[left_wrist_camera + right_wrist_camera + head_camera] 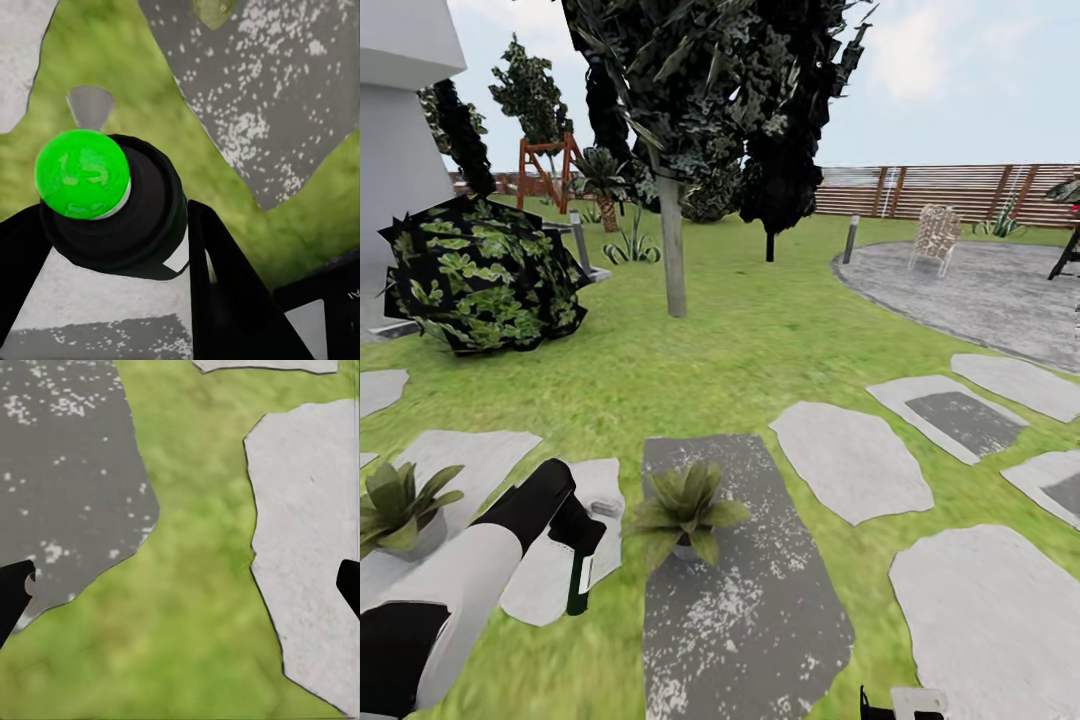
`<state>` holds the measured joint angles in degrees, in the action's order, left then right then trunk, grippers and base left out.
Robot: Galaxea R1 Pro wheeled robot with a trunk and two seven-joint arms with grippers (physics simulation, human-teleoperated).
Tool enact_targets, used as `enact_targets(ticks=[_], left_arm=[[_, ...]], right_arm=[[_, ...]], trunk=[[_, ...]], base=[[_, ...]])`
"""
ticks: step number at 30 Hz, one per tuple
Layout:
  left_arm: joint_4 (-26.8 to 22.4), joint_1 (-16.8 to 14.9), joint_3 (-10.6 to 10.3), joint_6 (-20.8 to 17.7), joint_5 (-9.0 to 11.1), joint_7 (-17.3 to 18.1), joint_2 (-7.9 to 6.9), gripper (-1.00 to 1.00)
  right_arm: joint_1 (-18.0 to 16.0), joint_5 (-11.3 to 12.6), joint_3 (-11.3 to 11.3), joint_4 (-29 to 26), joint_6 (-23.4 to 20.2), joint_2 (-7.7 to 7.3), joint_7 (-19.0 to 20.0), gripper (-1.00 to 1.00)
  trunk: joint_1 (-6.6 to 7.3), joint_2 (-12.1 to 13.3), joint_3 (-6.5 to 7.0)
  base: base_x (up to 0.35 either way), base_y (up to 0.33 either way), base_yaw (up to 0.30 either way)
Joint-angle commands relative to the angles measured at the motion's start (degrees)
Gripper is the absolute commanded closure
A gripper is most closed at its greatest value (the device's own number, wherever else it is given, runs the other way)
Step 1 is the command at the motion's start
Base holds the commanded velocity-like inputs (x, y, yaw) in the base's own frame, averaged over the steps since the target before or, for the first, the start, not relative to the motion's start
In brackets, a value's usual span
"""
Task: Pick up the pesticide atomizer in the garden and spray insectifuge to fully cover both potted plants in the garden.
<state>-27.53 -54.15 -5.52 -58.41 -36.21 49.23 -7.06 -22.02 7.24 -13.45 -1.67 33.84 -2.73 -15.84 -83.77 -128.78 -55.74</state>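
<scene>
Grass and flat stepping stones spread out under the robot, and the scene reads best from the left side across. Furthest left, one potted plant sits on a pale stone, its grey pot half hidden by the leaves. Just beside it comes the left arm, reaching forward and down, and its left claw is clamped around the pesticide atomizer. In the head view the dark-green bottle hangs below the claw with its white label strip facing the camera, over the edge of another pale stone and the grass. The left wrist view looks down the bottle's axis: the atomizer sits snug between the two dark fingers. That grip probably keeps the nozzle near leaf height, aimed forward.

Right of the bottle, near it, the second potted plant stands on the dark speckled stone. It looks like the likelier target, though I cannot tell whether the nozzle faces it.

Far right and low, the right claw hangs idle over grass, jaws spread wide and holding nothing.
</scene>
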Motion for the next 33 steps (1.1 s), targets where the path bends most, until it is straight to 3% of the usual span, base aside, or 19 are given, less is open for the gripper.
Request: enact_targets(ticks=[1, 7, 9, 11, 12, 16, 19, 33], left_arm=[[-0.09, 0.00, -0.26, -0.13, -0.45, 0.60, -0.06, 1.00], [-0.07, -0.09, -1.32, -0.19, -0.45, 0.73, -0.03, 1.00], [-0.12, -0.16, -2.13, -0.21, -0.49, 2.37, -0.04, 1.00], [-0.15, -1.05, -4.57, -0.15, -0.58, 6.38, -0.17, 1.00], [-0.11, -1.68, -6.93, -0.17, -0.56, 8.31, -0.32, 1.00], [-0.07, -2.42, -12.42, -0.21, -0.53, 11.66, -0.55, 1.00], [-0.01, -2.52, -13.42, -0.21, -0.53, 12.26, -0.75, 1.00], [0.84, -2.40, -14.39, -0.19, -0.53, 12.39, -1.12, 1.00]], right_arm=[[-0.04, 0.58, -0.52, 0.02, 0.17, 0.01, -0.07, -1.00], [-0.04, 0.58, -0.52, 0.00, 0.17, 0.01, -0.07, -1.00], [-0.04, 0.58, -0.52, 0.00, 0.17, 0.01, -0.07, -1.00], [-0.04, 0.58, -0.52, 0.00, 0.17, 0.01, -0.07, -1.00], [-0.04, 0.58, -0.52, 0.00, 0.17, 0.01, -0.07, -1.00], [-0.04, 0.58, -0.52, 0.00, 0.17, 0.01, -0.07, -1.00], [-0.04, 0.58, -0.52, 0.00, 0.17, 0.01, -0.07, -1.00], [-0.04, 0.56, -0.52, 0.08, 0.17, 0.01, -0.07, -1.00]], trunk=[[0.00, -0.02, -0.05], [0.00, -0.02, -0.10], [0.00, -0.02, -0.13], [0.00, -0.02, -0.26], [0.00, -0.02, -0.34], [0.00, -0.02, -0.69], [0.00, -0.02, -0.96], [0.00, -0.02, -1.91]], base=[[0.045, 0.032, -0.283], [0.012, 0.009, -0.215], [0.001, 0.001, -0.035], [0.000, 0.000, -0.010], [0.000, 0.000, -0.004], [0.000, 0.000, -0.001], [0.000, 0.000, 0.000], [0.065, 0.005, 0.000]])
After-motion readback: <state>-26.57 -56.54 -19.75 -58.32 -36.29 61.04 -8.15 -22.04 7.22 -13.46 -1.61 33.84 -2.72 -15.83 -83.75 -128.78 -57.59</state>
